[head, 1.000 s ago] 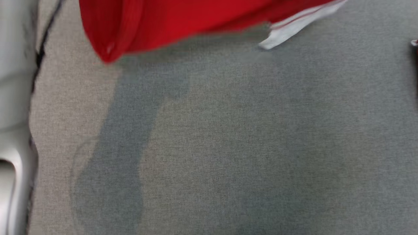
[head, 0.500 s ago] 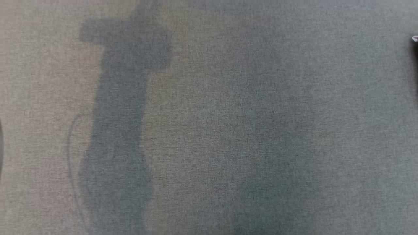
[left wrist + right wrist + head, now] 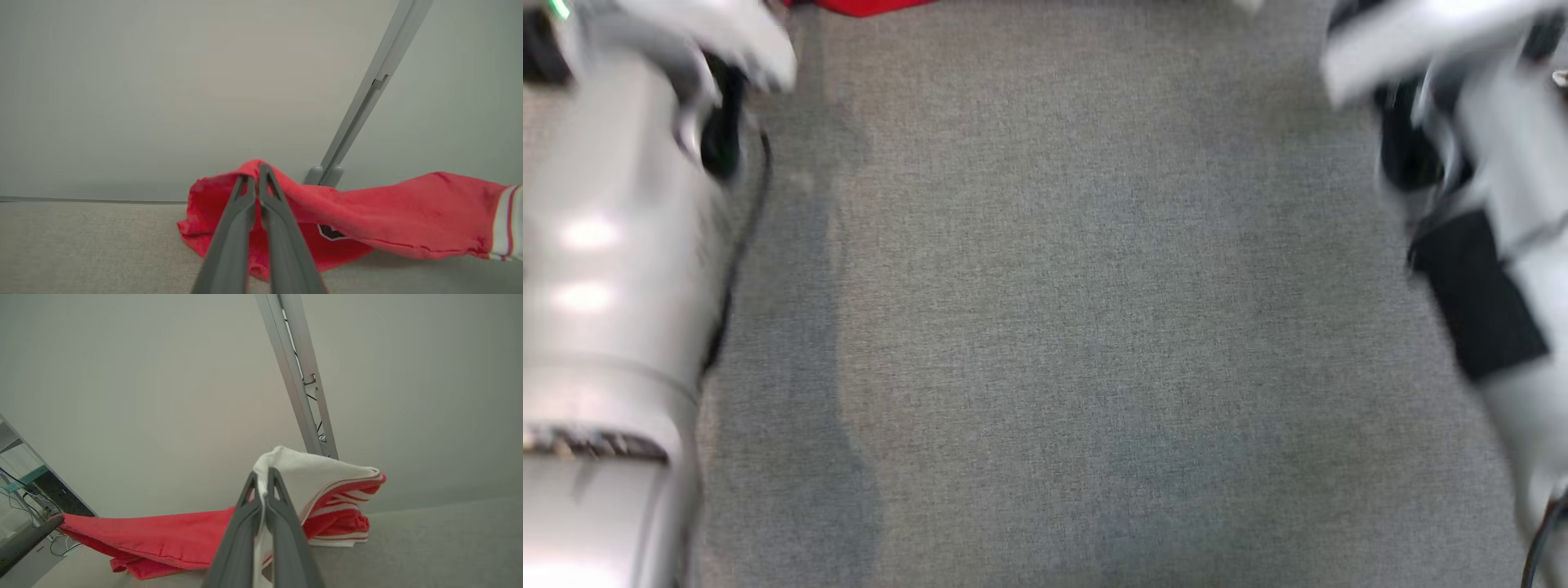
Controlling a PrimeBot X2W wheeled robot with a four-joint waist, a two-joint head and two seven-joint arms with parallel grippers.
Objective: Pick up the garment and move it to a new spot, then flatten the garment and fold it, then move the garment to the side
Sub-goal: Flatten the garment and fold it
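Two grips hold the garment. The left claw clamps red cloth at its tips; the right claw clamps white trim.

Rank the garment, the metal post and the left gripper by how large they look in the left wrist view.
1. garment
2. left gripper, enlarged by nearness to the camera
3. metal post, thin and farther off, so true size is unsure
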